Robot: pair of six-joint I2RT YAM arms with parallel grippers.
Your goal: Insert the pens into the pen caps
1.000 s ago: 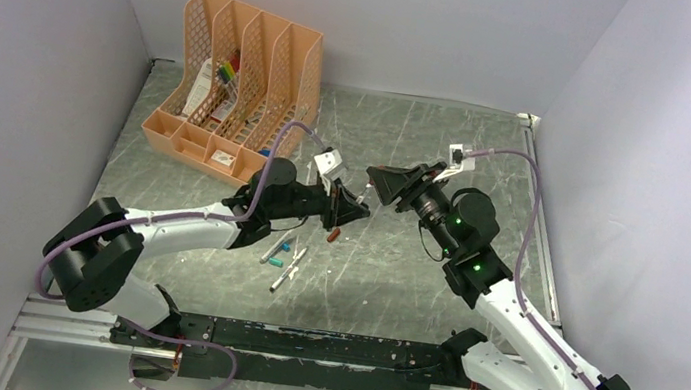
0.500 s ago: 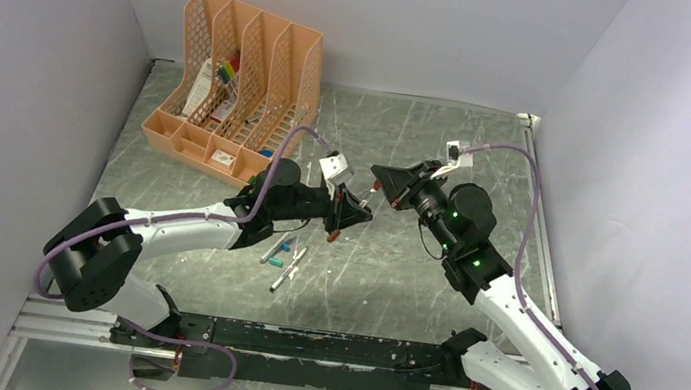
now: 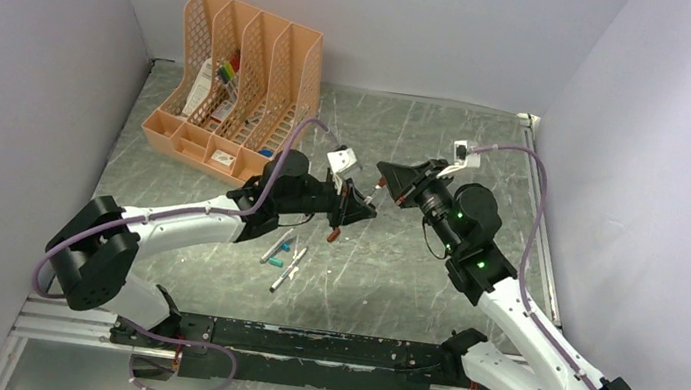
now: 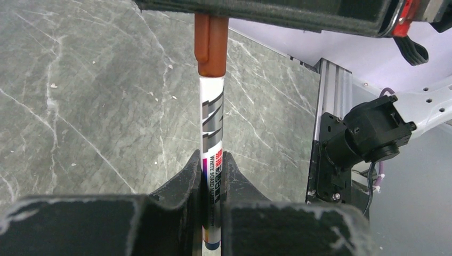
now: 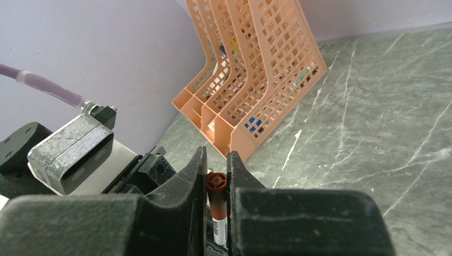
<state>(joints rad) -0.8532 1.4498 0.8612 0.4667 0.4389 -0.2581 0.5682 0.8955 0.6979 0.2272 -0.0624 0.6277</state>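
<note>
My left gripper point(image 4: 212, 160) is shut on a white-grey pen point(image 4: 211, 122) and holds it off the table. A dark red-brown pen cap point(image 4: 211, 42) sits on the pen's far end. My right gripper point(image 5: 216, 160) is shut on that cap point(image 5: 216, 184), with the pen barrel point(image 5: 219, 229) showing below it. In the top view the left gripper point(image 3: 365, 206) and the right gripper point(image 3: 390, 179) meet tip to tip above the table's middle. Two more pens point(image 3: 289, 266) lie on the table below the left gripper, with teal caps point(image 3: 287, 245) and a red cap point(image 3: 332, 235) beside them.
An orange mesh file organizer point(image 3: 234, 90) stands at the back left, holding papers and a bundle of bright markers; it also shows in the right wrist view point(image 5: 256, 80). A metal rail point(image 4: 325, 133) edges the table on the right. Purple walls close in on three sides.
The left gripper has barely moved with the pen. The right gripper shifted slightly right. The two grippers are about as far apart as before, and the cap now sits on the pen's end.
</note>
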